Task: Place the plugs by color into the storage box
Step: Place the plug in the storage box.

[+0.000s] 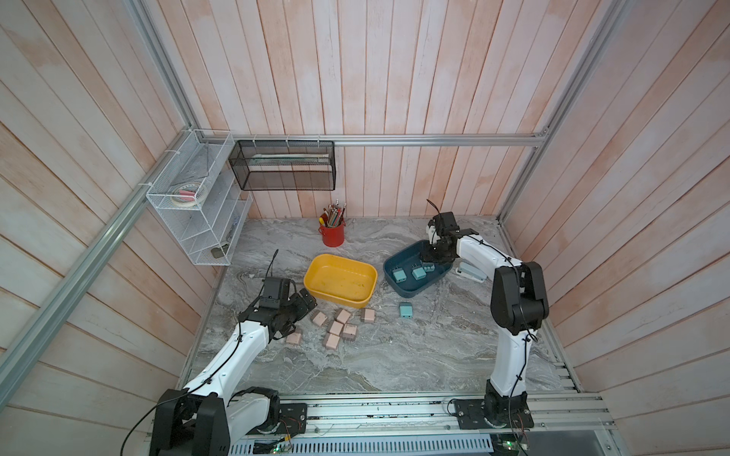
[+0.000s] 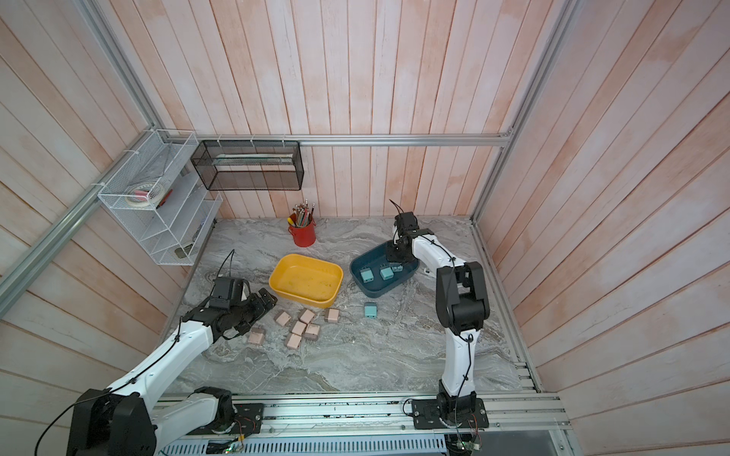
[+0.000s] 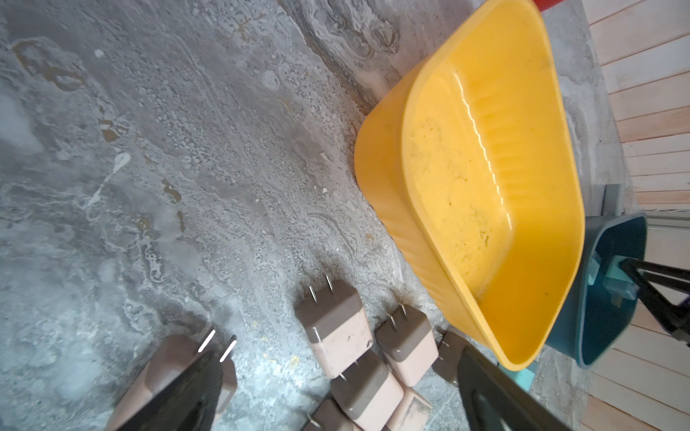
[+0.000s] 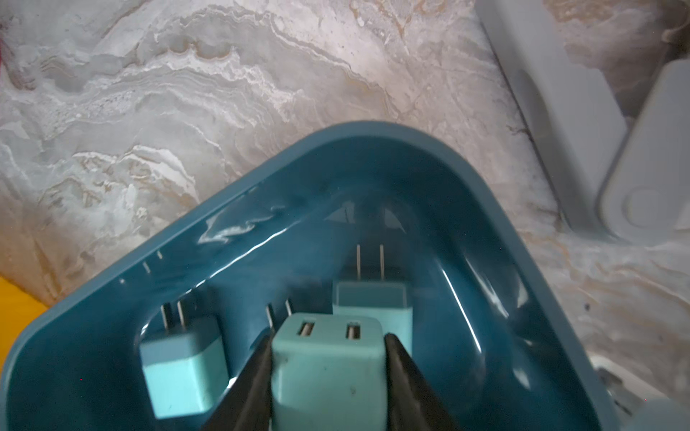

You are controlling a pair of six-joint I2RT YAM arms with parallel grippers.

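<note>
At the bottom edge of both top views the two arm bases sit on a metal rail point(image 1: 395, 410). Just above it, at lower left, the left gripper point(image 1: 299, 316) stands spread wide with nothing in it, beside seven pink plugs point(image 1: 335, 327) clustered on the marble tabletop point(image 1: 395, 355); whether a finger touches the nearest one cannot be told. A single teal plug point(image 1: 405, 310) lies alone to the right of the cluster. Higher, at centre, the yellow box point(image 1: 339, 278) holds nothing. To its right the blue box point(image 1: 395, 260) holds three teal plugs point(image 1: 399, 273) visible from above. Over its far end the right gripper point(image 4: 328, 343) is clamped on a teal plug point(image 4: 328, 373), well above the box floor, its ports toward the wrist camera. A grey stapler point(image 1: 470, 272) lies right of that box. Farther up stand a red cup of pencils point(image 1: 332, 237), a white wire rack point(image 1: 197, 213) and a black mesh basket point(image 1: 284, 166).
</note>
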